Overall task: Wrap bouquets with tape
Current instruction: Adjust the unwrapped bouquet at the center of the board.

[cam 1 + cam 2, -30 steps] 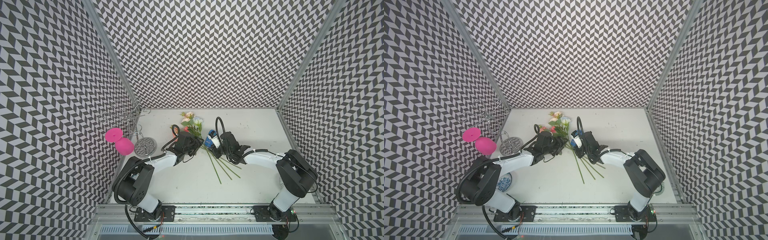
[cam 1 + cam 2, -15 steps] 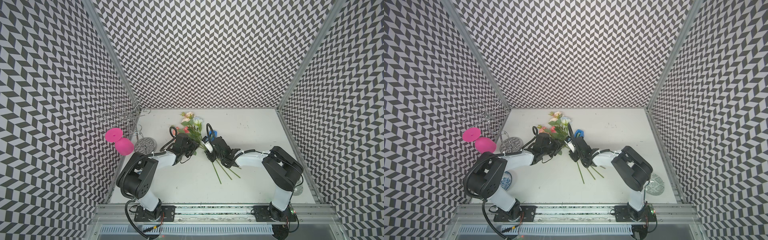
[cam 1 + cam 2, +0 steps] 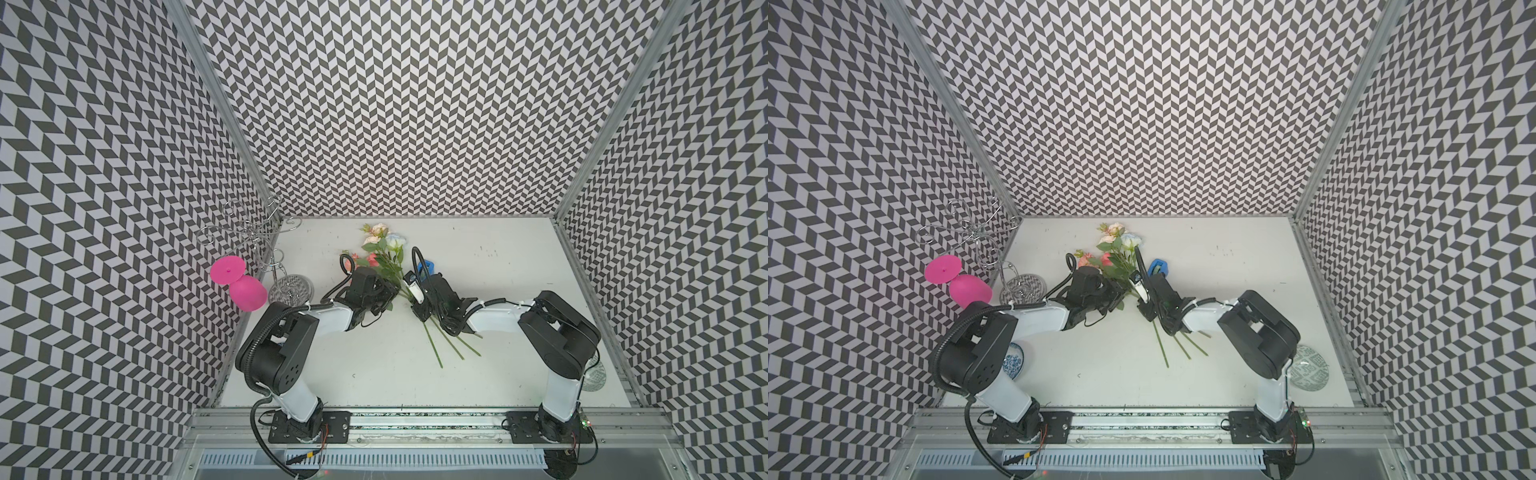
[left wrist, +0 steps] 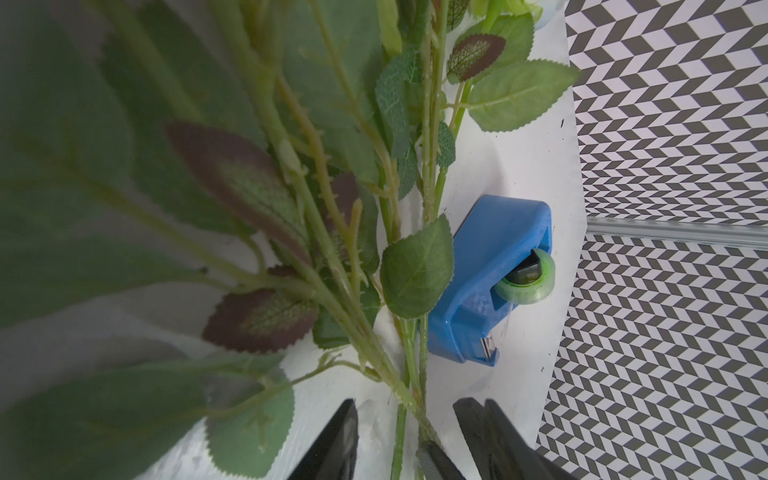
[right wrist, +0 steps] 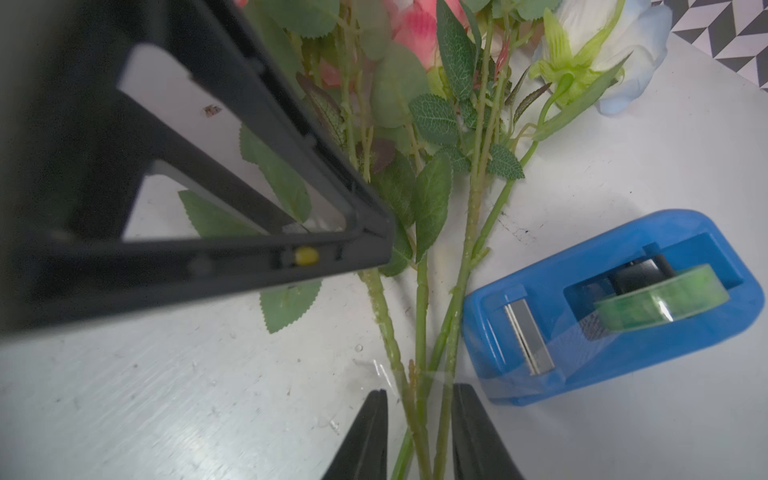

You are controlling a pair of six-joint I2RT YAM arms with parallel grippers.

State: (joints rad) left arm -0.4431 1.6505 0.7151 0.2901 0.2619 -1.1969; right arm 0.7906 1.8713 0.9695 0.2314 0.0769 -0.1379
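Lying on desk (image 3: 374,374), bouquets (image 3: 386,266) seen with blooms toward back wall, stems bunched. Stems pinched between right fingers (image 5: 368,453). Left fingers (image 4: 338,449) spread astride same stems, gap seen on one side. Tape (image 5: 602,332) set on desk, just beside stems; clear strip drawn across them. Pink goblet (image 3: 245,286) seen well apart, near left wall.

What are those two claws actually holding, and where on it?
The right gripper pinches the bouquets by their bare stems, below the leaves. The left gripper only straddles those stems, jaws apart, gripping nothing.
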